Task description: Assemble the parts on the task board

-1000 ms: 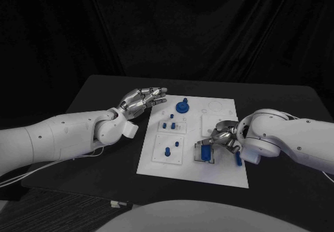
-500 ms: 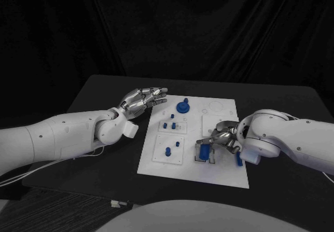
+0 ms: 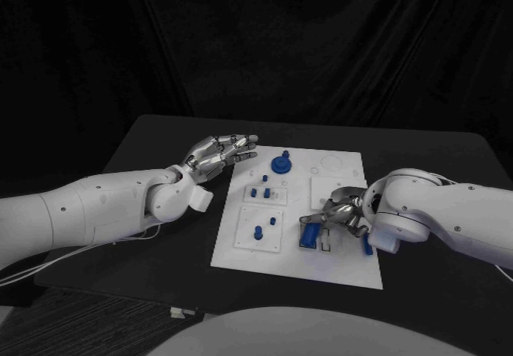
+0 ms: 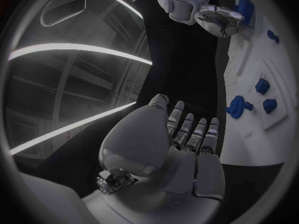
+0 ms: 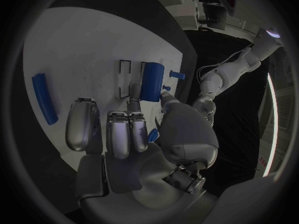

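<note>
The white task board [image 3: 241, 248] lies in the middle of the table. My right hand [image 3: 340, 213] is low over its right half, thumb and one finger pinching the far end of a blue block [image 3: 309, 236], which stands at a rectangular slot; the other fingers are curled. The right wrist view shows the same blue block [image 5: 151, 81] between the fingertips [image 5: 135, 92]. A blue bar [image 3: 367, 245] lies by the board's right edge. My left hand [image 3: 220, 152] hovers at the board's far left corner, fingers stretched out, holding nothing. A round blue knob [image 3: 281, 163] stands beside it.
Small blue pegs [image 3: 259, 193] stand in the board's left sockets, with more pegs [image 3: 265, 230] nearer me. The black table [image 3: 428, 156] runs wide on both sides of the board. In the left wrist view the board [image 4: 274, 74] and knob [image 4: 236, 106] lie beyond the fingers.
The blue block has shifted slightly left and turned narrower under my right hand's fingers. My left arm has stayed still.
</note>
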